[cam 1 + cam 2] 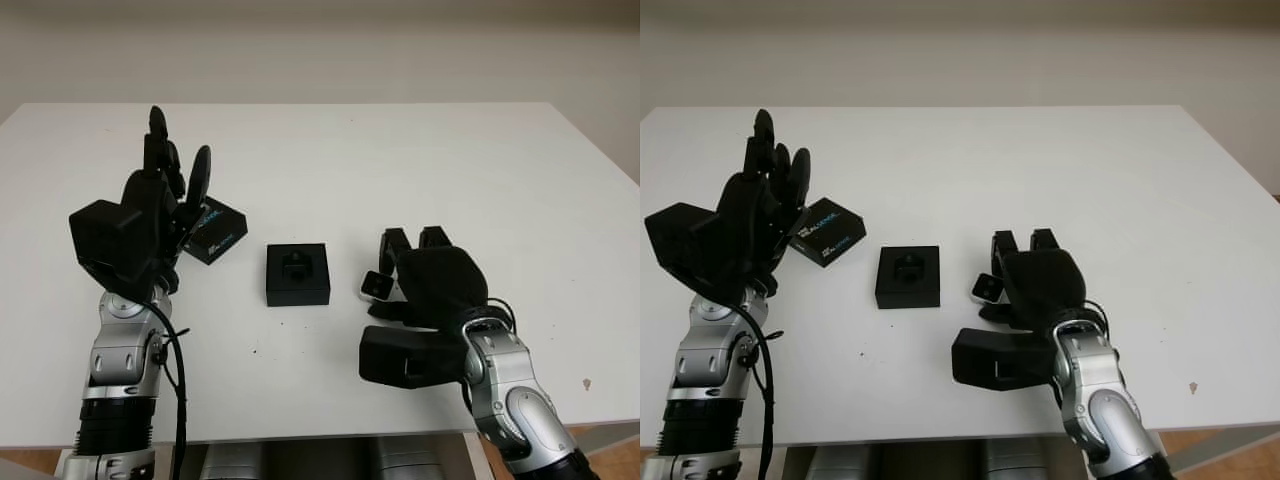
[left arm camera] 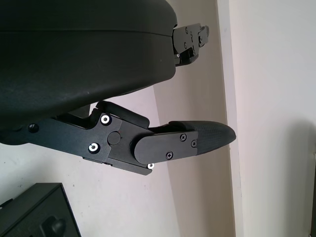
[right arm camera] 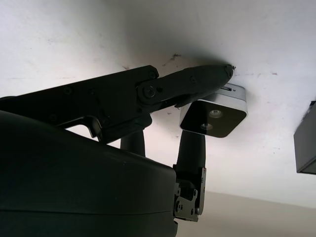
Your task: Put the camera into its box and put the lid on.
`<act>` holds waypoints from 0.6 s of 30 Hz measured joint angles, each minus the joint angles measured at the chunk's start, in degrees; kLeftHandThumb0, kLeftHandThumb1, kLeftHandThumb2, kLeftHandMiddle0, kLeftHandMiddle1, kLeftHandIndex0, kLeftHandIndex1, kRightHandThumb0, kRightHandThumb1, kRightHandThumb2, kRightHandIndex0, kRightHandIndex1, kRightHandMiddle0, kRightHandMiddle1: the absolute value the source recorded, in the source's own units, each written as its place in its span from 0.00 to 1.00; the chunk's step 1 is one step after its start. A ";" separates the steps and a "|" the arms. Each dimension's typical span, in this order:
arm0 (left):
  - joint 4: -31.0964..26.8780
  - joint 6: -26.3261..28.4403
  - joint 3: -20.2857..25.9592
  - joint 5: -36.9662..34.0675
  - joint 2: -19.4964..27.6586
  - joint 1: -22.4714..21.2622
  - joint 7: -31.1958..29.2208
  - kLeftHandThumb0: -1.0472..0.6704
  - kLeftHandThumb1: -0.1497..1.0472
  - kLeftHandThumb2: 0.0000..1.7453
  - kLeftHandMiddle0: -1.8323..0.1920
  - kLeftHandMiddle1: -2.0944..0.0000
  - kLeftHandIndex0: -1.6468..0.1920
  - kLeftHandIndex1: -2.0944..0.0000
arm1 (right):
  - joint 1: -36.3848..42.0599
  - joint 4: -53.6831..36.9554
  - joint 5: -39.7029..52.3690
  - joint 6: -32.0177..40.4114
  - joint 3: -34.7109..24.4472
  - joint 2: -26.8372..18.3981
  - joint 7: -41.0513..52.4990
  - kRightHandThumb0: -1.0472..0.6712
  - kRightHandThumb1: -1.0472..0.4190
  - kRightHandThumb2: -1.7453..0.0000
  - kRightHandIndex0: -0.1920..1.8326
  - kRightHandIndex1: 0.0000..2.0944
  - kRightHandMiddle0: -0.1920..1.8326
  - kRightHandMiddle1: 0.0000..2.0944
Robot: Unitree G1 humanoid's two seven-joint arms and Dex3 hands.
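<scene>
Camera (image 1: 377, 286), a small silver-and-black unit, lies on the white table (image 1: 480, 170) toward the near edge, right of centre. We see the right hand (image 1: 415, 275) on it: in the right wrist view one finger (image 3: 197, 84) lies across its top and another (image 3: 191, 148) stands beside it. The grasp appears closed around the camera, though we cannot confirm whether it is clear of the table.

Box (image 1: 297, 273), black and open with a moulded recess, sits near the table's middle, just beside the camera on the side toward the left edge. The camera's long axis runs roughly from left to right, askew to the box's square walls. We judge the coming move to be the right hand opening its grip, with the camera staying beside the box.

Lid (image 1: 214, 231), black with printed lettering, lies beyond the box toward the far left, angled to the table edges. The left hand (image 1: 165, 200) is raised beside the lid, open and holding nothing; it is the nearer hand for the lid.

Bare table surrounds the box on every side, leaving room to approach.
</scene>
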 measured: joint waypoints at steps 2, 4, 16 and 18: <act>0.00 0.02 0.01 -0.01 0.00 0.00 0.07 0.24 1.00 0.29 1.00 0.98 0.99 0.99 | -0.02 0.63 0.48 -0.24 0.05 -0.16 -0.82 0.35 0.00 0.91 0.07 1.00 0.14 0.87; 0.00 0.14 0.02 -0.04 0.00 0.00 0.09 0.24 1.00 0.29 1.00 0.98 1.00 1.00 | -0.01 1.34 0.68 -0.83 0.25 -0.54 -1.72 0.35 0.00 0.90 0.07 1.00 0.15 0.83; -0.87 0.71 0.03 -0.31 0.00 0.00 0.16 0.24 1.00 0.29 1.00 0.98 1.00 0.99 | -0.01 4.31 9.53 -4.74 -1.54 -1.43 -8.19 0.37 0.00 0.92 0.18 0.50 0.29 0.49; -1.08 0.74 0.04 -0.30 0.00 0.01 0.15 0.24 1.00 0.29 1.00 0.98 1.00 0.99 | 0.00 4.82 11.89 -5.01 -2.27 -1.21 -9.39 0.37 0.00 0.95 0.22 0.39 0.31 0.49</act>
